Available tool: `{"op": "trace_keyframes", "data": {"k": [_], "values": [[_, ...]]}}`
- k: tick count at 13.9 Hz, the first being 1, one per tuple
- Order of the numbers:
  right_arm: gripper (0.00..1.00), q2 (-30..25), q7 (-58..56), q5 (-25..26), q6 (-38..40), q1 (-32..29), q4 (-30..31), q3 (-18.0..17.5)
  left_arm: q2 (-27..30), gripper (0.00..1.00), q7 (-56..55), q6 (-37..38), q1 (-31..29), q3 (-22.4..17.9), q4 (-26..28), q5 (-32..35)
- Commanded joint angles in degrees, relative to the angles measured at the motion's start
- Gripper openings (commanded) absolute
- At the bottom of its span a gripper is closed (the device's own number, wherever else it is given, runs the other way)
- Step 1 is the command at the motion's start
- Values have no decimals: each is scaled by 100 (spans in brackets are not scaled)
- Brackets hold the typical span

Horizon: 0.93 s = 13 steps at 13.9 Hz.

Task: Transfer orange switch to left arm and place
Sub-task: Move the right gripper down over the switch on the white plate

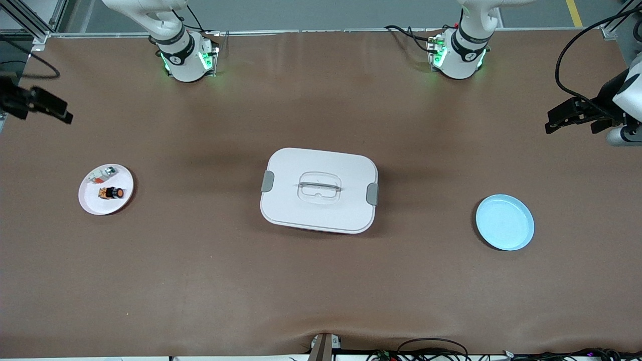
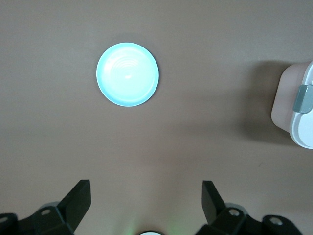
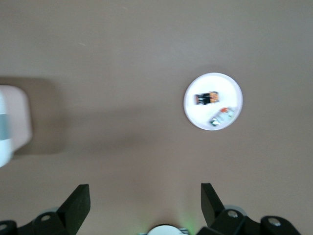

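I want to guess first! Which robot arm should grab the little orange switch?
The right arm, probably. Its open right gripper is up at the white plate's end, where the orange switch lies. The left gripper waits at the blue plate's end.

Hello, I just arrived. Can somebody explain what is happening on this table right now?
Nothing is being handled yet. The orange switch lies on a white plate toward the right arm's end of the table, beside a whitish small part. A closed white box sits mid-table, and a light blue plate holding nothing sits toward the left arm's end. The right gripper and the left gripper both hang open and empty, high above their own ends of the table.
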State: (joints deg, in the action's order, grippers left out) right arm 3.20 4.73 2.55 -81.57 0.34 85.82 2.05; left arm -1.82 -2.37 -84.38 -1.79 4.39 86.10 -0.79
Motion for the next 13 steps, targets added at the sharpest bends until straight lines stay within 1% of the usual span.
{"op": "trace_keyframes", "data": {"k": [1, 2, 4, 7, 9, 10, 13], "values": [[100, 823, -364, 149, -236, -261, -302, -64, -3, 100, -27, 36, -5, 27, -75, -26], [100, 823, -646, 192, -385, -288, -303, -64, -3, 100, -27, 36, -14, 27, -75, -26], [100, 849, -701, 106, -439, -376, -154, -55, -12, 100, -27, 36, -23, 27, -75, -26], [100, 849, -719, 79, -868, -744, 346, -64, -12, 100, -27, 36, -5, 27, -75, -26], [100, 814, -762, -9, -1438, -1008, 960, -64, -12, 100, -27, 36, -5, 27, -75, -18], [100, 823, -806, -70, -1841, -1201, 1276, -73, -12, 100, -27, 36, -14, 18, -75, -18], [100, 884, -1481, -351, -2984, -1632, 1954, -64, -12, 100, -27, 36, -32, 18, -75, -9]]}}
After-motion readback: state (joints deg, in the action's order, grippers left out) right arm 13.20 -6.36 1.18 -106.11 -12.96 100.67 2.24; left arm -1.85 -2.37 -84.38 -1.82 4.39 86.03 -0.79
